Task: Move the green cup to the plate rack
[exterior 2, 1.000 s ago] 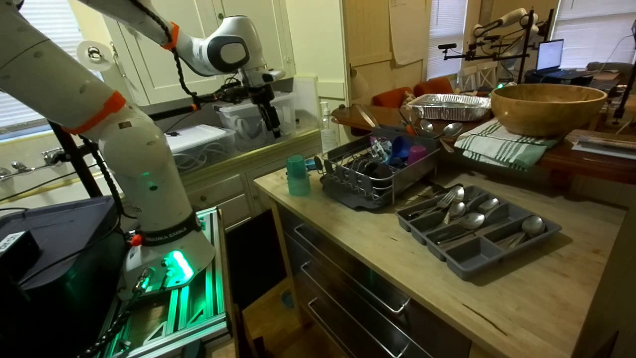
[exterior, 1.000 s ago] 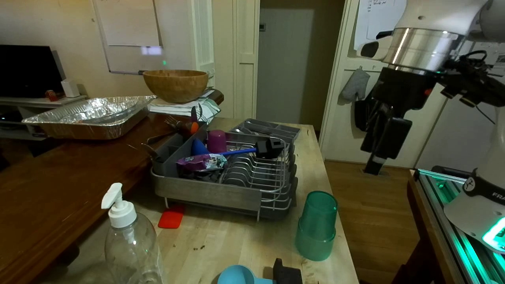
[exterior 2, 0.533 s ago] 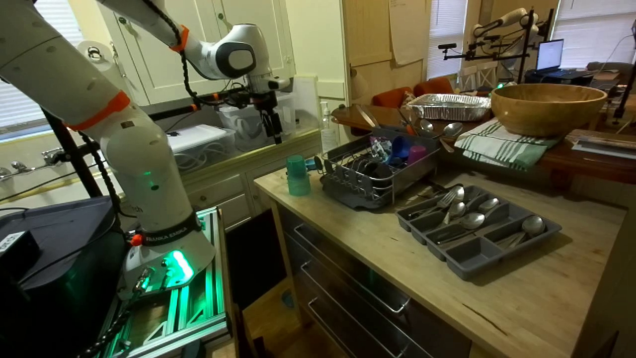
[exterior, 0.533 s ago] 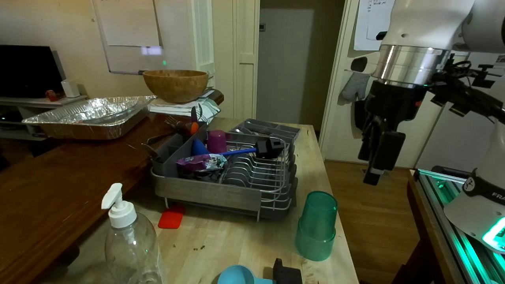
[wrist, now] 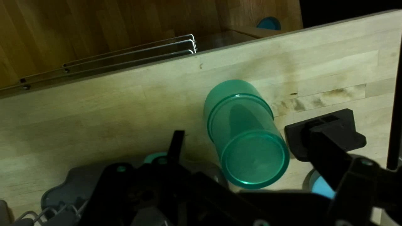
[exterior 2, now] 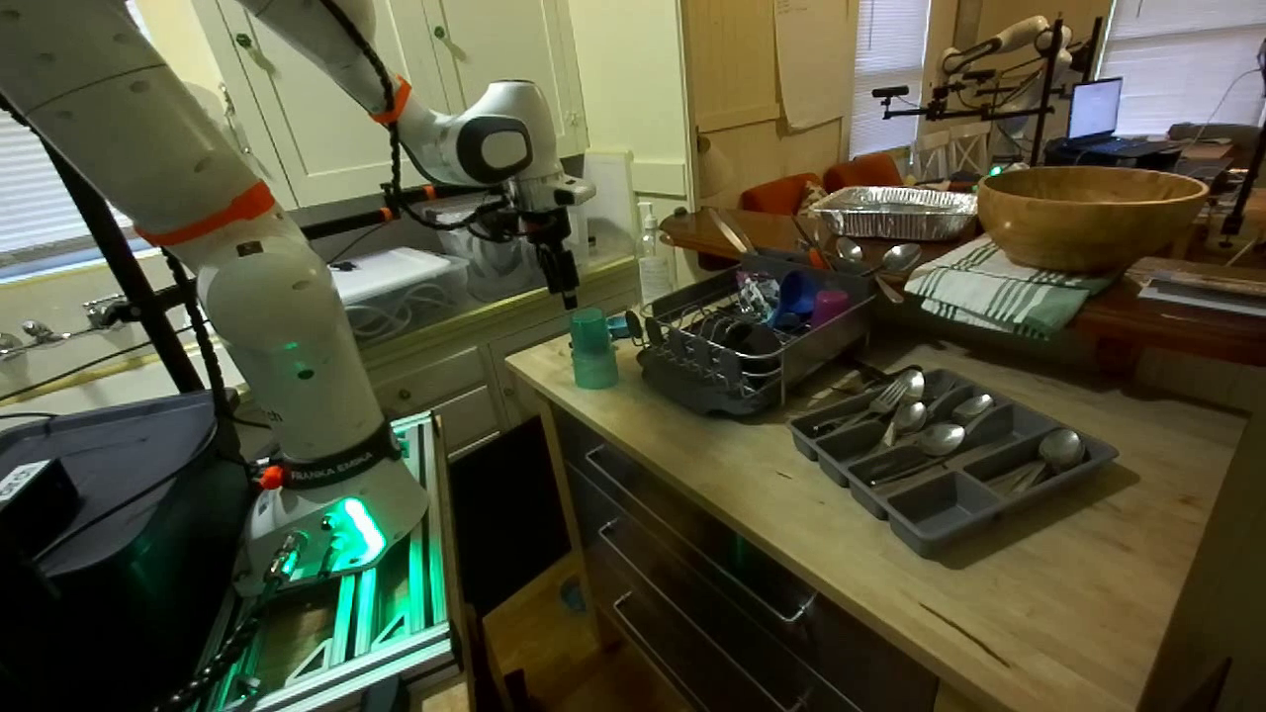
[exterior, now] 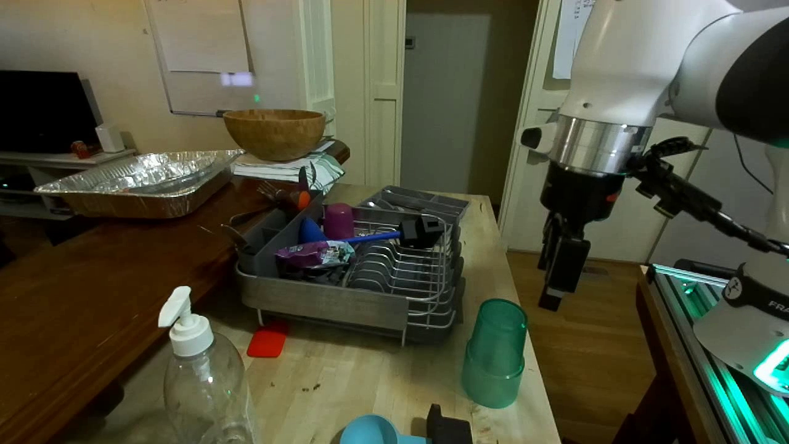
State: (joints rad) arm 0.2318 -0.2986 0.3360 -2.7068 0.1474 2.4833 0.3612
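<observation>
Nothing is gripped by the spread end effector. The green cup is stood on the desk near its edge, beside the plate rack; it could be toppled by off-centre contact

Green cup, grey plate rack, green-striped white towel

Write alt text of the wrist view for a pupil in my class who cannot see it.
A translucent green cup stands on a pale wooden counter, framed by the open tool but not held. At lower left, part of the plate rack shows; at right lie a black object and something light blue, partly hidden.
</observation>
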